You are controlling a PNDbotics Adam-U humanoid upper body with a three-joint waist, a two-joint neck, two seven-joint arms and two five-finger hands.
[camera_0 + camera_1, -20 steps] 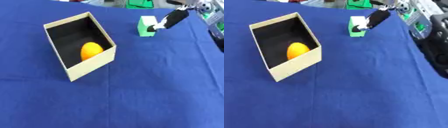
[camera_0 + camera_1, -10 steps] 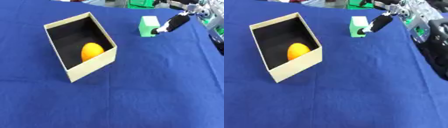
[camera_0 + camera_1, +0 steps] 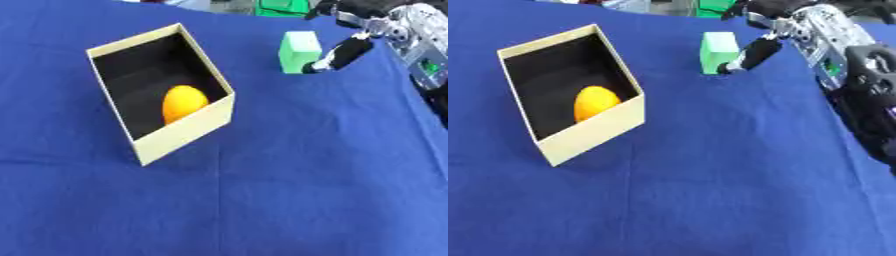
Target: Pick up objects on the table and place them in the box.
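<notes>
My right hand [image 3: 343, 51] has slid off the green block [image 3: 300, 50] since a second ago; one dark finger [image 3: 335, 55] now points down just beside the block's right face, fingers straight and clamped on nothing. The block stands upper right of centre. The open cream box [image 3: 185, 129], left of centre, holds an orange ball [image 3: 183, 102]. A blue cloth [image 3: 262, 200] covers the table; green clutter [image 3: 282, 6] lines the top edge.
</notes>
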